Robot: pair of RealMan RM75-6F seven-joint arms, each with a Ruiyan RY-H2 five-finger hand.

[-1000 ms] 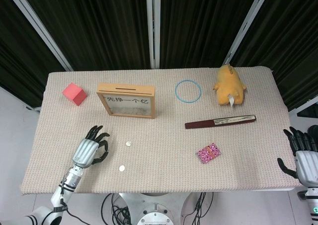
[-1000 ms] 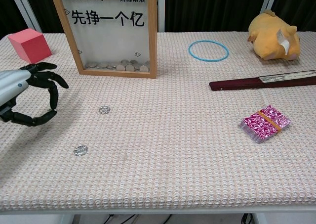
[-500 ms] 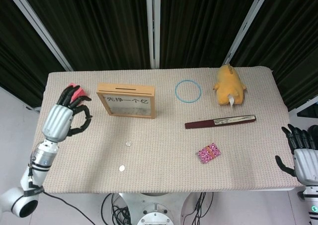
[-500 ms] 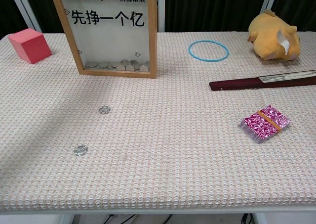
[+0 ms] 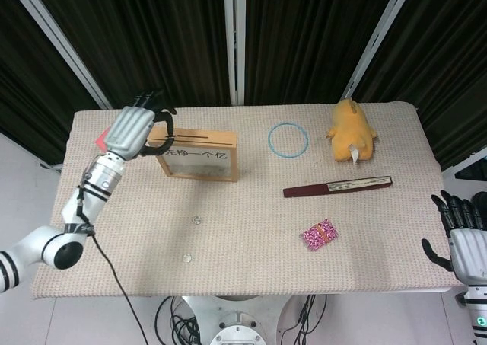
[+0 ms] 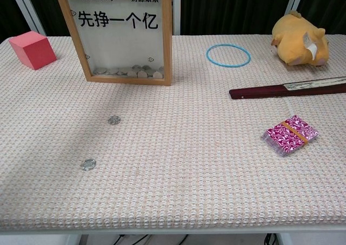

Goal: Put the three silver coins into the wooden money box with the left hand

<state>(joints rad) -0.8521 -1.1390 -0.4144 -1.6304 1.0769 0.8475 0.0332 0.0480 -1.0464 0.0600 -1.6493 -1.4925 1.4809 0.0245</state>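
The wooden money box point(image 5: 194, 154) stands upright at the back left, with its slot point(image 5: 196, 136) on top and several coins showing behind its glass point(image 6: 127, 71). My left hand point(image 5: 135, 130) hovers over the box's left top corner, fingers curled toward the slot. No coin shows in it, so I cannot tell whether it holds one. Two silver coins lie flat on the cloth in front of the box, one nearer the box point(image 5: 196, 220) point(image 6: 113, 120) and one nearer the front edge point(image 5: 186, 258) point(image 6: 87, 164). My right hand point(image 5: 464, 238) hangs off the table's right edge, fingers spread and empty.
A red cube point(image 6: 32, 49) sits left of the box, partly behind my left hand in the head view. A blue ring point(image 5: 288, 140), a yellow plush toy point(image 5: 351, 130), a closed fan point(image 5: 337, 186) and a pink packet point(image 5: 319, 234) lie on the right half.
My left hand has risen from the front left of the table, passed the red cube, and now sits over the box's top left. It has left the chest view. Both coins stayed put.
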